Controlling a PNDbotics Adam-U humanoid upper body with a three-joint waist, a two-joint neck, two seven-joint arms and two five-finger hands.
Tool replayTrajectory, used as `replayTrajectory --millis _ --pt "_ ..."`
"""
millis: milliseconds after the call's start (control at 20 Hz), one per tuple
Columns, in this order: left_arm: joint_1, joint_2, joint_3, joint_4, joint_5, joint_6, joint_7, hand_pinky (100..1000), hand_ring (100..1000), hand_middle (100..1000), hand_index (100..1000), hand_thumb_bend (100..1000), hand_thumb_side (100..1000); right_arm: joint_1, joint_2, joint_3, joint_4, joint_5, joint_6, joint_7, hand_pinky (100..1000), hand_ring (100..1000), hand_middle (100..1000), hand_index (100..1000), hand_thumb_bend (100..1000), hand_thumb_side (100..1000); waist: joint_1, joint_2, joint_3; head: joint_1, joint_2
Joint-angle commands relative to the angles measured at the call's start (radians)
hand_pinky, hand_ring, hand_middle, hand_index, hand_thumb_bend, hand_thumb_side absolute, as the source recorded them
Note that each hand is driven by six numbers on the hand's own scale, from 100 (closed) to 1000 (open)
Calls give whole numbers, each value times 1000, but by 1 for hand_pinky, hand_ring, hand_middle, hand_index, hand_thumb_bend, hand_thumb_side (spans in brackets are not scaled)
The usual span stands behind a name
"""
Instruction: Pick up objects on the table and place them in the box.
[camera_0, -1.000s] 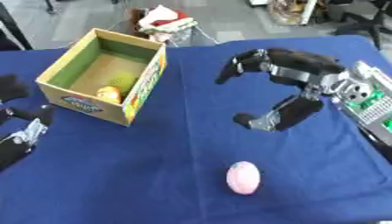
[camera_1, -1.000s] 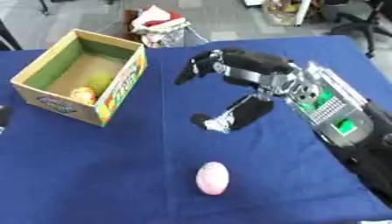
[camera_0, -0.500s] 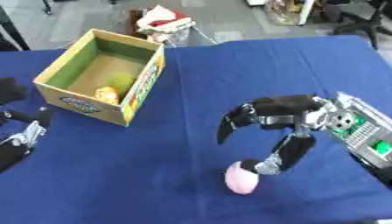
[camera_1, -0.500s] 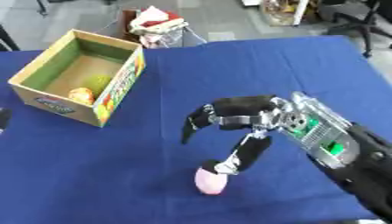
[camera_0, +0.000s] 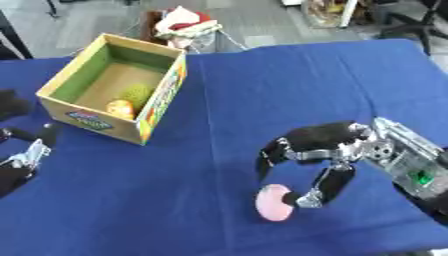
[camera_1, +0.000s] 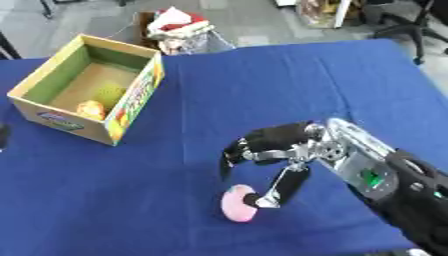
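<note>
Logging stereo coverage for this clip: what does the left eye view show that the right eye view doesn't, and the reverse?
Only the left eye view shows the left hand, resting at the left edge, fingers pointing right. Only the right eye view shows more of the right arm's black forearm toward the lower right corner. Both show the right hand arched over the pink object with its thumb against it, the blue table, and the box holding a yellow and a green item.

A blue cloth (camera_0: 236, 75) covers the table. Beyond its far edge lies grey floor (camera_0: 96, 20), with a red and white bundle (camera_1: 175, 22) and chair legs (camera_1: 394, 27) far right.
</note>
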Motion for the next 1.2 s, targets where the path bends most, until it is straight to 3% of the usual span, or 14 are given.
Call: replayTrajectory --millis 50,350,450,550,600,750,950,1200 --pt "-6 26 8 -10 -4 -2 2 502 748 680 824 507 274 -5 -15 -2 7 29 -25 11 837 847 808 804 199 217 -1 -13 0 -3 -2" --pt "-6 26 8 -11 -4 -2 1 502 749 680 824 506 274 -7 -10 5 11 48 -54 57 848 855 815 764 165 192 -2 -13 1 -3 -3" --pt "-5 26 8 -10 -3 -2 2 502 749 681 824 506 274 -8 -8 4 11 52 -58 59 846 850 804 682 100 144 -1 -13 1 -3 -3" --pt "-5 26 8 -10 -3 -2 1 502 749 681 824 506 274 -9 -7 2 11 56 -60 53 845 849 803 676 100 141 -1 -13 0 -4 -3" --pt "-5 26 8 -10 -3 -2 2 502 749 681 824 504 274 -11 -7 0 10 58 -60 48 838 839 784 575 100 100 -1 -14 0 -4 -2" --pt "-5 25 8 -11 -3 -2 2 502 750 681 824 504 275 -16 -3 -10 7 58 -55 9 823 821 756 490 100 100 -2 -14 0 -3 -3" --pt "-6 25 9 -12 -3 -2 3 503 751 682 825 500 275 -49 2 -40 -11 41 -27 -65 821 815 747 475 100 100 -2 -16 1 -1 -3" --pt "-6 25 8 -13 -2 -3 2 504 751 683 824 499 274 -146 12 -80 -18 38 7 -129 827 810 743 468 100 100 -2 -18 3 -1 -5"
